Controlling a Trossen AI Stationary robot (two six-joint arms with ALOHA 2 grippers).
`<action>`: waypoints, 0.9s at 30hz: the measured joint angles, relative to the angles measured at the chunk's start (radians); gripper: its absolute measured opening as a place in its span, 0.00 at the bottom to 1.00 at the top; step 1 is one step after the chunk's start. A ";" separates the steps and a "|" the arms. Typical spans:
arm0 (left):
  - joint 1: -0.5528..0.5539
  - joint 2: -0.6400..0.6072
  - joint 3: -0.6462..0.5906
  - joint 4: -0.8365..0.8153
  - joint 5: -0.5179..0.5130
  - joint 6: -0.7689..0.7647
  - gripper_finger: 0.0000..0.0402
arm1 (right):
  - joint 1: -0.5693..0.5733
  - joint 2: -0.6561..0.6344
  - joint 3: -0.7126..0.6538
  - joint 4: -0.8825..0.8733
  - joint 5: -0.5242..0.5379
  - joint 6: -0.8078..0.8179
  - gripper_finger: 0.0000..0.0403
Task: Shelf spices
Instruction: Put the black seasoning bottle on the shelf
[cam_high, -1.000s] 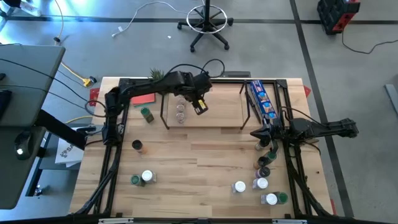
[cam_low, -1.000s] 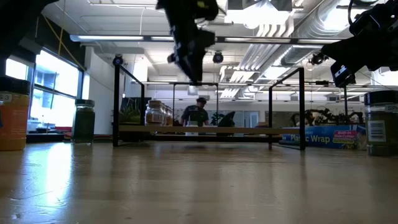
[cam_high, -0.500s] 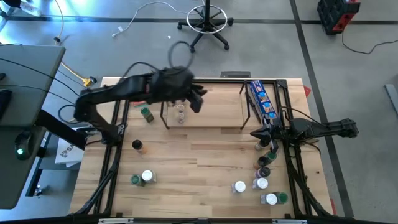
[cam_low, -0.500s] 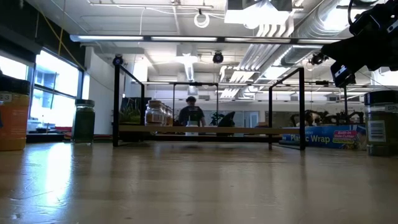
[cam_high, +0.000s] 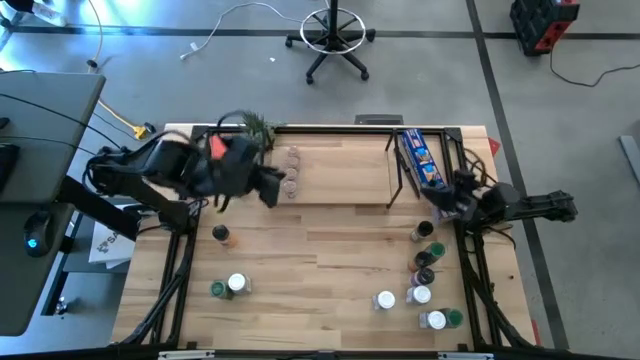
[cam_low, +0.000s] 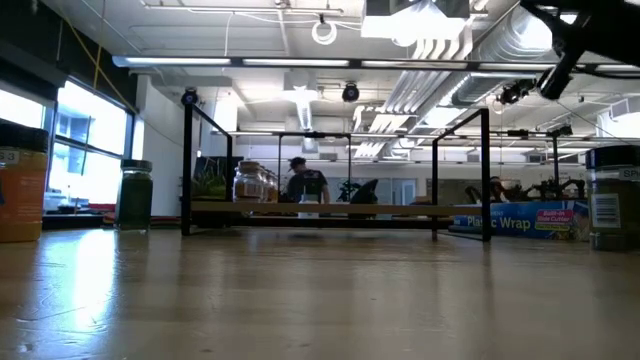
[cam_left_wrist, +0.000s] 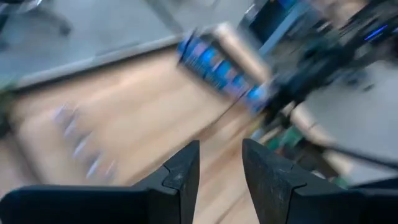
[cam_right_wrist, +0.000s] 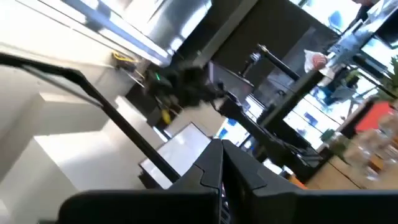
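Note:
My left gripper (cam_high: 271, 190) hangs open and empty near the shelf's left near corner; the left wrist view shows a clear gap between its fingers (cam_left_wrist: 219, 177). My right gripper (cam_high: 447, 197) is shut on nothing (cam_right_wrist: 221, 163), raised off the table beside the shelf's right end. The light-wood shelf (cam_high: 335, 170) (cam_low: 330, 208) stands on black legs, with four clear-lidded spice jars (cam_high: 290, 172) (cam_low: 250, 183) upright on its left part. Other jars stand on the table: an orange one (cam_high: 220, 235), a pair at near left (cam_high: 232, 286), and several at the right (cam_high: 424, 272).
A long blue packet (cam_high: 420, 160) lies at the shelf's right end. A potted plant (cam_high: 255, 125) sits at the far edge, and a red flat thing (cam_high: 215, 146) shows beside my left arm. The table's middle (cam_high: 320, 250) is bare wood. A person stands far off (cam_low: 299, 180).
My left arm has swung fast from over the shelf's middle back toward the table's left edge, and its gripper has left the low view. My right gripper has risen from the jars at the right and tipped upward, shifting a little toward the far edge.

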 joint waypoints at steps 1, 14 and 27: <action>-0.018 0.000 0.000 -0.065 0.000 -0.049 0.29 | 0.000 0.007 0.031 -0.031 0.000 -0.007 0.00; 0.014 -0.033 -0.069 -0.281 -0.175 0.079 0.29 | 0.000 0.527 0.883 -0.991 0.066 -0.152 0.00; 0.174 -0.034 -0.069 -0.234 -0.185 0.492 0.29 | 0.049 0.955 1.213 -1.812 -0.162 0.214 0.14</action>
